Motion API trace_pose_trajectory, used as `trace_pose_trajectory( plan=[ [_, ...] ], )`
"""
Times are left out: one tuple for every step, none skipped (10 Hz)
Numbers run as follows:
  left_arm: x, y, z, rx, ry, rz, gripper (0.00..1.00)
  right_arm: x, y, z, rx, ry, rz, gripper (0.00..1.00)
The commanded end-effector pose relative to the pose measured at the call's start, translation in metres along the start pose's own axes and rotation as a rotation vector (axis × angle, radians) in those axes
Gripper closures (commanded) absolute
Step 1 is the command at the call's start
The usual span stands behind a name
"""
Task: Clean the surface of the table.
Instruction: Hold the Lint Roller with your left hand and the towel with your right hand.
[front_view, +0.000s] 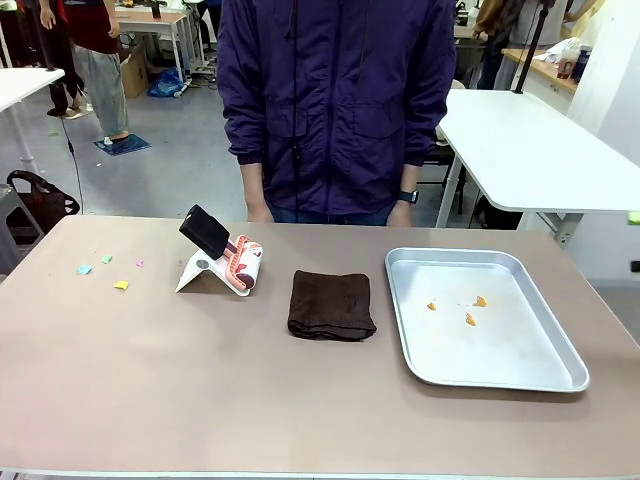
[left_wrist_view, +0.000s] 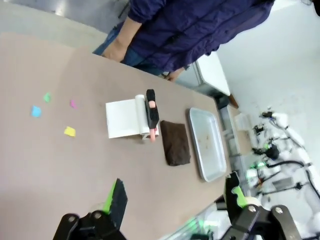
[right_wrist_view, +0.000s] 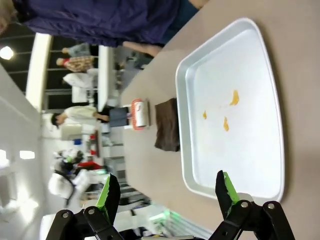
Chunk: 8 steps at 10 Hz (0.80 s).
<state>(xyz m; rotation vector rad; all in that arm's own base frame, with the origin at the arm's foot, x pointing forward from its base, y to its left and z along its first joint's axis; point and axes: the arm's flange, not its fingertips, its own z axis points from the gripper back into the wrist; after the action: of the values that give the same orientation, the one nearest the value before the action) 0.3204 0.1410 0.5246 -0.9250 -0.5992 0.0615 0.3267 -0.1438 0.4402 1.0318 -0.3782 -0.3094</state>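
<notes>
While I hover, my left gripper: jaws apart, empty
My right gripper: jaws apart, empty
Brown cloth: table middle, beside tray

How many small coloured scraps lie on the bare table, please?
4 on the table, left of the white stand: blue scrap, green scrap, pink scrap, yellow scrap nearest the robot. None seems hidden.

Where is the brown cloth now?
Front view: the folded brown cloth lies mid-table, between the white stand on the robot's left and the metal tray on its right.
</notes>
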Motion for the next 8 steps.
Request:
trace_pose_trajectory(
  plan=[
    [0.025, -0.017, -0.015, 0.068, 0.104, -0.070, 0.00, -0.037, 0.053, -0.054, -0.138, 0.043, 0.089, 0.00],
    [0.039, -0.023, -0.034, 0.099, 0.159, -0.104, 0.00, -0.043, 0.084, -0.085, -0.195, 0.072, 0.165, 0.00],
    [0.046, -0.028, -0.051, 0.117, 0.198, -0.119, 0.00, -0.048, 0.103, -0.107, -0.222, 0.090, 0.215, 0.00],
    [0.053, -0.033, -0.077, 0.155, 0.236, -0.141, 0.00, -0.055, 0.124, -0.134, -0.249, 0.120, 0.276, 0.00],
    [0.060, -0.038, -0.106, 0.187, 0.292, -0.187, 0.00, -0.062, 0.142, -0.166, -0.287, 0.163, 0.336, 0.00],
    [0.065, -0.040, -0.136, 0.220, 0.346, -0.214, 0.00, -0.069, 0.155, -0.201, -0.334, 0.196, 0.387, 0.00],
    [0.069, -0.039, -0.165, 0.235, 0.401, -0.239, 0.00, -0.076, 0.163, -0.235, -0.395, 0.221, 0.434, 0.00],
    [0.073, -0.034, -0.191, 0.254, 0.440, -0.242, 0.00, -0.082, 0.168, -0.273, -0.456, 0.232, 0.442, 0.00]
  ],
)
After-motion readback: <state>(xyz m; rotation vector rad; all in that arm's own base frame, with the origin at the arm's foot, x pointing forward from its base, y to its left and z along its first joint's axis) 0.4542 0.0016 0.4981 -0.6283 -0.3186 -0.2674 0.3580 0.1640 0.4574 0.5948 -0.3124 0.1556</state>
